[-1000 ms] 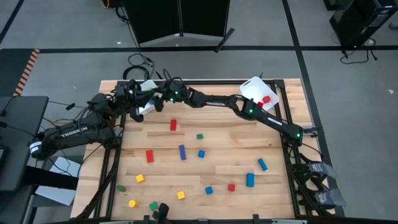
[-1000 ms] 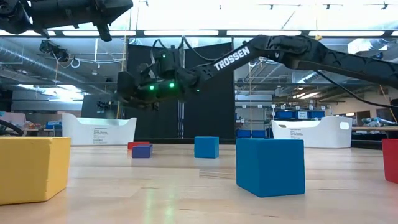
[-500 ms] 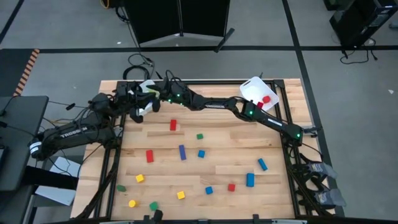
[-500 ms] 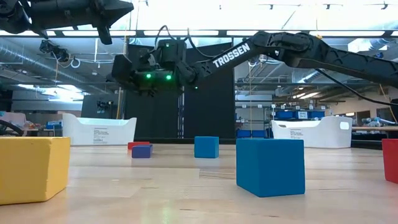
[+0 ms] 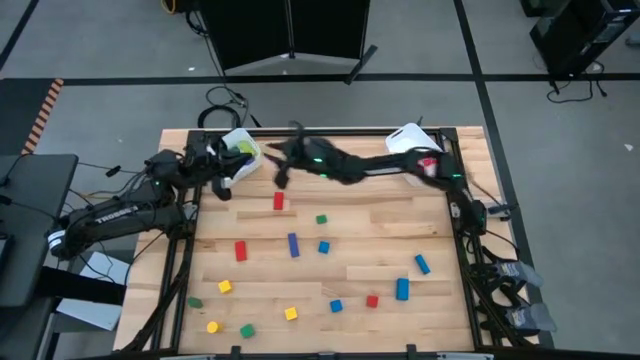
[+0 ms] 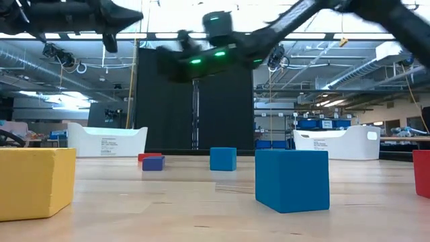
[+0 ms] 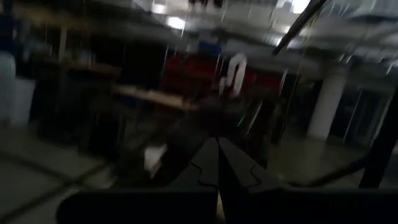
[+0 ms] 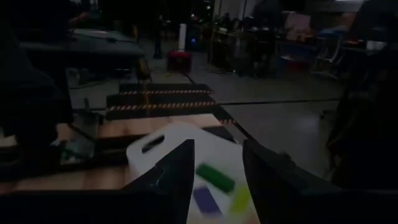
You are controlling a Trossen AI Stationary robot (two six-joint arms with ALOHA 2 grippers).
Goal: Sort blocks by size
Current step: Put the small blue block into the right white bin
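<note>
High view: right hand point(image 5: 280, 165) open, empty, near left bin point(image 5: 240, 152); left hand point(image 5: 222, 178) closed.

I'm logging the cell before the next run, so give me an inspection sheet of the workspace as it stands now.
Surface: wooden table, slatted, with dark frame edges.
Job's things: blocks in red, blue, green and yellow scattered over the table; left bin holds a green, a yellow-green and a bluish piece; right bin is partly covered by the arm.
Clutter: nothing seen.
Grippers: left pincer shut, empty, raised at the table's far left corner; right pincer open, empty, above the far edge near the left bin.
Cables: black loops on the floor behind the table.
Surroundings: grey floor, black cabinet behind; no person seen.
</note>
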